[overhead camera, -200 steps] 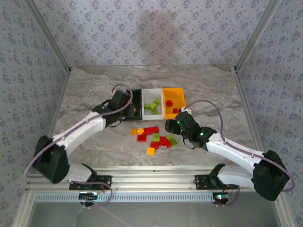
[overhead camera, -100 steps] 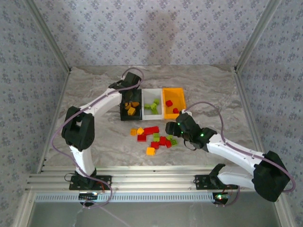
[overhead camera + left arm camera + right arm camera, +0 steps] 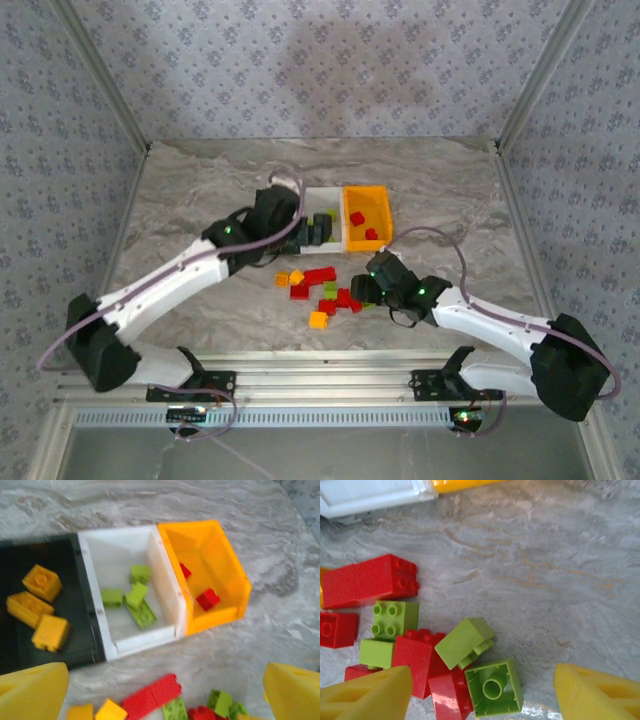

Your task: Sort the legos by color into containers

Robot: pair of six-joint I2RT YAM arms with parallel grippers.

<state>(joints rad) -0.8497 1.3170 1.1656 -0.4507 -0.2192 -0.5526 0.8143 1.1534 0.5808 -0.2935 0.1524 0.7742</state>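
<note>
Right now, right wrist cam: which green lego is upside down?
The lime brick nearest the right gripper: its hollow underside with the centre tube faces up. The other green bricks show studs or plain sides.

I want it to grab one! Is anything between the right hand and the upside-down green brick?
Nothing visible. The right hand is open, and the upside-down green brick lies right in front of it. Red bricks touch that brick's side.

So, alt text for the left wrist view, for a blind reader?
Three joined bins: the black bin holds three orange-yellow bricks, the white bin four green bricks, the orange bin two red bricks. Loose bricks lie nearer, between the open fingers of the left gripper.
</note>
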